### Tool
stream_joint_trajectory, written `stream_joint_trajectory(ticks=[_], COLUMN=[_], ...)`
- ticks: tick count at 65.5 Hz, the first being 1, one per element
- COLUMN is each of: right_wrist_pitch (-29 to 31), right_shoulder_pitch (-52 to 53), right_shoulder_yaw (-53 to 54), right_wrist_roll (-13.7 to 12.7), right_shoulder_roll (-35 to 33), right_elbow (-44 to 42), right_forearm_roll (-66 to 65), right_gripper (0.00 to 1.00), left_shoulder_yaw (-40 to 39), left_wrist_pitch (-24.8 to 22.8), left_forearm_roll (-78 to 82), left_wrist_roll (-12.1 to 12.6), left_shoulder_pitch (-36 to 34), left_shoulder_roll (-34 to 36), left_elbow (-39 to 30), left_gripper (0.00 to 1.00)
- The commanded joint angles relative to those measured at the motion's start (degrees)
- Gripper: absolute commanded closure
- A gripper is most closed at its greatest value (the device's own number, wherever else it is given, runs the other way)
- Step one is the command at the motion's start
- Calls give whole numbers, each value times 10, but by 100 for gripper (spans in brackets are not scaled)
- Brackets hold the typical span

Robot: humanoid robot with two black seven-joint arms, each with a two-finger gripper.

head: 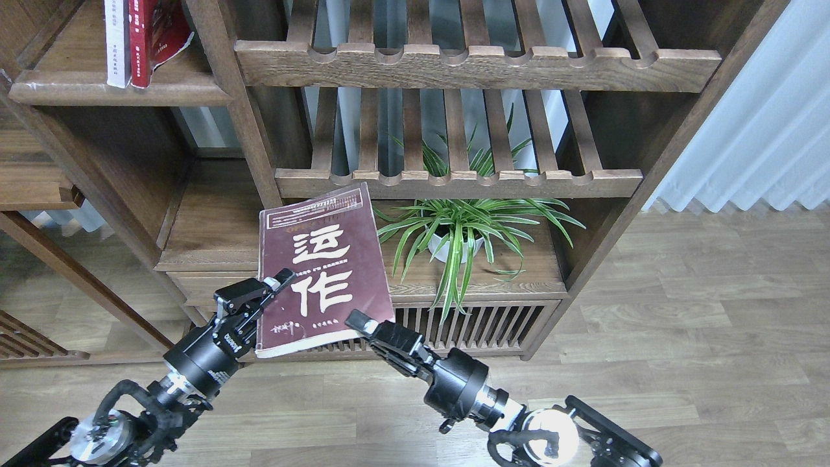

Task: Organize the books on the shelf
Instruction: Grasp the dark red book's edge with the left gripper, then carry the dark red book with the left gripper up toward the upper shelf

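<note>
Dark-brown wooden shelf (78, 91) seen at upper left, white book (117, 42) and red book (152, 35) stood upright on it, side by side. Maroon book (321, 269) with white characters held mid-air, cover facing camera, well below shelf, in front of potted plant (463, 230). Left gripper (262, 292) clamped on book's left edge. Right gripper (363, 322) set at lower right corner; jaw state cannot be told.

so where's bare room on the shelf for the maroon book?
On the shelf, the white book and red book stand at the right end, the red one leaning toward the post. Left of the white book, bare board runs out of view. The maroon book is gripped at its left edge by the left gripper; the right gripper is at its lower right corner.
</note>
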Motion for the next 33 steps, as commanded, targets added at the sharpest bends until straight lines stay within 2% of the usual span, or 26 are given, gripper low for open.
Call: stream_joint_trajectory(ticks=[1,3,21,26,33], right_wrist_pitch=[0,0,0,0,0], right_shoulder_pitch=[0,0,-7,-7,-7], right_shoulder_yaw=[4,4,4,1,-2], right_wrist_roll=[1,1,1,1,0], right_shoulder_roll=[0,0,0,0,0], right_elbow=[-4,-6,-8,-10,-10], right_forearm_roll=[-1,-1,0,-1,-1], right_gripper=[0,0,0,0,0], left_shoulder_yaw=[-2,0,-2,0,0], left_wrist_pitch=[0,0,0,0,0], left_forearm_roll=[-3,-1,-8,-9,-9], left_wrist_roll=[0,0,0,-33,-47], left_shoulder_pitch=[3,2,4,4,4], left_shoulder_roll=[51,92,230,274,309], left_elbow=[-16,-21,-34,-41,-47], left_gripper=[93,93,93,92,92])
